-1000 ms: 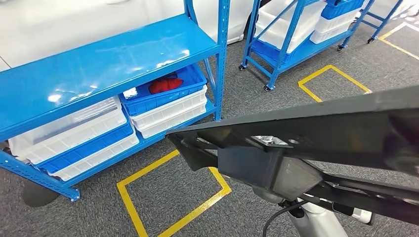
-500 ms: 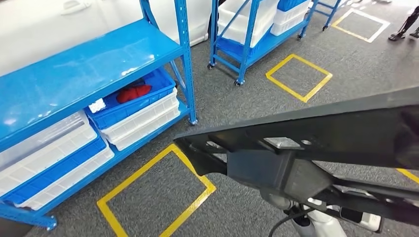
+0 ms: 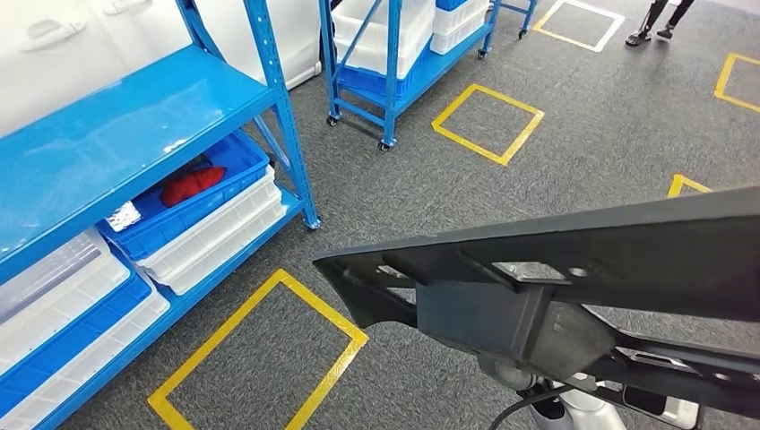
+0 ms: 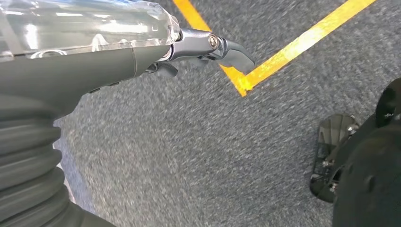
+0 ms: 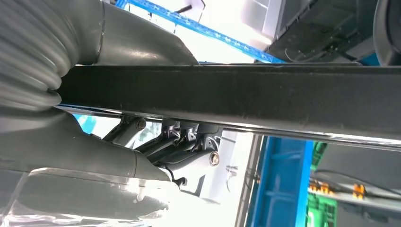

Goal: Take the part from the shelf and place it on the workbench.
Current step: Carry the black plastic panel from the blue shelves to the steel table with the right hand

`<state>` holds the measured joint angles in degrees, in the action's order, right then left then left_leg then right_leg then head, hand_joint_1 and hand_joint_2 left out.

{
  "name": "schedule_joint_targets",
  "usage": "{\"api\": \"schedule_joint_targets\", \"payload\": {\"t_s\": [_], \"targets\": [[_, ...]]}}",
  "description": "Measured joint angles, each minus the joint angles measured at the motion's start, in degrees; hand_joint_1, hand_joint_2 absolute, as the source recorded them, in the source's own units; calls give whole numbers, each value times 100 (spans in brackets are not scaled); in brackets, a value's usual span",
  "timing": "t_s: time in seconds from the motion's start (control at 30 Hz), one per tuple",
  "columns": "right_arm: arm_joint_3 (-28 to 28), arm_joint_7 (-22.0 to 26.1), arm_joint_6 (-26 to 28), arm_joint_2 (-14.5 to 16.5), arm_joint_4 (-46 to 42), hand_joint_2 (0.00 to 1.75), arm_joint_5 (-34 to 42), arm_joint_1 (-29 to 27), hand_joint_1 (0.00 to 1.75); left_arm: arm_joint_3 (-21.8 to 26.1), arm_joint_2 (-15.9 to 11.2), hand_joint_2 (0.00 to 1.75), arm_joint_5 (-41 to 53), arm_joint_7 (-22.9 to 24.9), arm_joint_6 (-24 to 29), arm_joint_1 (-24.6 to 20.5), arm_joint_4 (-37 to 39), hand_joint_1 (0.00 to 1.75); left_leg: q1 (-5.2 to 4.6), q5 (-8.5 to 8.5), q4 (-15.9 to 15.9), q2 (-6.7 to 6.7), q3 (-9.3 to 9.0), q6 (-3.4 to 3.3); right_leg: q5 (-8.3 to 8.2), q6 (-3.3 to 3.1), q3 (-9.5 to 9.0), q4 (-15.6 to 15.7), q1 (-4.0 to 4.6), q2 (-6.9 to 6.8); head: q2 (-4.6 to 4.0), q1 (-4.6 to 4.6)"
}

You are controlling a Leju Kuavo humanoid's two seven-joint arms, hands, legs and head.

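A long black part with a boxy bracket under it stretches across the lower right of the head view, carried above the floor. In the right wrist view the same part is a dark bar lying across my right hand, whose thumb and fingers close around it. My left hand hangs over grey carpet, its fingers loosely extended with nothing in them. The blue shelf stands at the left.
On the shelf's lower level sit white bins and a blue bin holding a red thing. A wheeled blue cart with more bins stands behind. Yellow tape squares mark the carpet. A person's feet are at the far top right.
The whole picture has slid left as the camera turns right: the shelf has drifted toward the left edge and more floor squares have come in. The part keeps its place in my right hand.
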<state>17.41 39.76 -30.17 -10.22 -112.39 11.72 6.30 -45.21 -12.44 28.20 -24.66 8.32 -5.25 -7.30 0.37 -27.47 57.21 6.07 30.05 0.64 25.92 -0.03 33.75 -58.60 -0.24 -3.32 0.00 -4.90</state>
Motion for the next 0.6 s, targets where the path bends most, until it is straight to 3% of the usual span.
{"api": "schedule_joint_targets", "payload": {"t_s": [0.03,0.1,0.13,0.2,0.23,0.27,0.3,0.33,0.4,0.47,0.5,0.57,0.6], "targets": [[-7,12,-33,2,-13,175,1,-52,175,-5,3,175,1,0,3,-8,0,0,2,-6,-11,55,-18,34,-7,-35,7,5,0,71,0,-1],[-42,17,-128,22,-62,175,-14,-184,175,-26,9,175,1,-5,3,-21,0,0,28,-122,96,-58,-3,98,-34,-111,-5,47,-22,193,0,0],[-70,17,-186,50,-99,175,-36,-245,175,-38,9,175,1,-8,-1,-21,1,0,42,-271,308,-197,80,120,-50,-147,-15,70,-38,252,0,0],[-129,18,-277,128,-162,175,-97,-348,175,-64,4,175,-1,-12,-22,-2,2,0,55,-663,1053,-475,417,137,-61,-187,-12,77,-37,374,0,-1],[-156,17,-306,166,-183,175,-127,-398,175,-80,0,175,2,-11,-39,9,2,0,55,-796,1423,-530,596,140,-62,-196,-6,71,-27,448,0,-1],[-180,17,-319,192,-199,175,-145,-442,175,-100,-5,175,4,-12,-57,15,2,0,54,-819,1631,-553,706,137,-61,-200,-3,61,-16,528,0,-2],[-208,17,-318,209,-215,175,-153,-473,175,-125,-13,175,6,-12,-75,18,2,0,53,-722,1615,-565,717,127,-60,-201,0,45,-7,613,0,-2],[-233,17,-306,219,-235,175,-154,-489,175,-150,-25,175,7,-12,-94,14,2,0,53,-527,1368,-587,620,110,-56,-198,1,25,-2,696,0,-2],[-275,17,-261,228,-293,175,-150,-493,175,-194,-68,175,6,-9,-121,0,2,0,59,-136,587,-810,290,63,-45,-176,12,-18,8,847,0,-1],[-301,7,-179,228,-365,175,-148,-497,175,-239,-116,175,2,2,-132,-15,2,0,55,-13,145,-1021,108,29,-50,-122,51,-47,-3,980,0,-1],[-316,4,-130,227,-401,175,-143,-508,175,-267,-138,175,2,14,-134,-27,2,0,44,-30,105,-1041,90,11,-64,-82,74,-48,-17,1043,0,-1],[-369,4,-66,224,-470,175,-114,-541,175,-317,-164,175,3,44,-132,-58,3,0,43,11,55,-911,65,-49,-89,-3,103,-40,-38,1128,0,-1],[-402,10,-61,222,-488,175,-85,-551,175,-333,-173,175,2,52,-130,-72,3,0,52,36,22,-840,52,-88,-49,26,136,-95,-31,1040,0,0]]}}
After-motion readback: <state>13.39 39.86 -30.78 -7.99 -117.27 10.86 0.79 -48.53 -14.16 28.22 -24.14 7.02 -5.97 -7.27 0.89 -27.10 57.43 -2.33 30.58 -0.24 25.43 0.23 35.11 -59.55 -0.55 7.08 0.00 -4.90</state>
